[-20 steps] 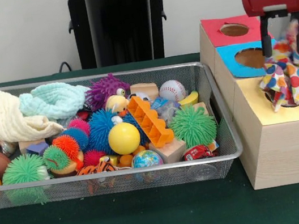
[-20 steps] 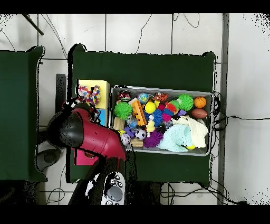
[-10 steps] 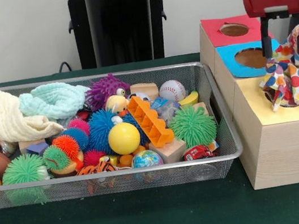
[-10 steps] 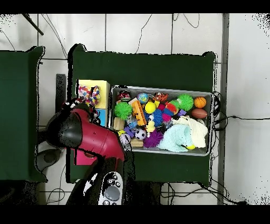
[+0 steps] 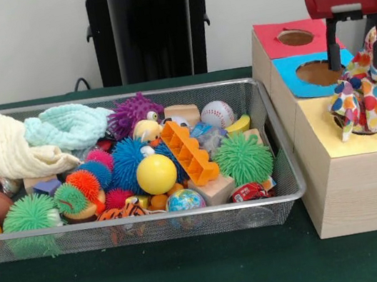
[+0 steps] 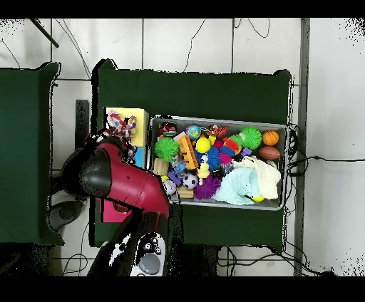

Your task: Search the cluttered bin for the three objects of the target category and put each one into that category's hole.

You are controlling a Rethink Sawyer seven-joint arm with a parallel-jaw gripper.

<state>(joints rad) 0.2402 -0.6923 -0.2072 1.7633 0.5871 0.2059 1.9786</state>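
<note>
A polka-dot cloth (image 5: 370,100) sits bunched in the hole of the yellow section (image 5: 333,138) of the wooden box; in the overhead view the cloth (image 6: 122,127) lies on the same yellow section (image 6: 137,115). My gripper (image 5: 359,47) hangs open just above it, and the cloth's top corner pokes up between the fingers, close to the left one. In the wire bin (image 5: 284,190), a cream cloth (image 5: 9,149) and a teal knitted cloth (image 5: 66,125) lie at the end away from the box.
The box also has a blue section with a hole (image 5: 315,73) and a red section with a hole (image 5: 295,37). Spiky balls, a yellow ball (image 5: 156,174), a baseball (image 5: 217,114), an orange block (image 5: 189,152) and other toys fill the bin. The arm (image 6: 114,178) covers the box's middle.
The polka-dot cloth has stayed in about the same place in the yellow section's hole. The gripper has stayed almost in place above it.
</note>
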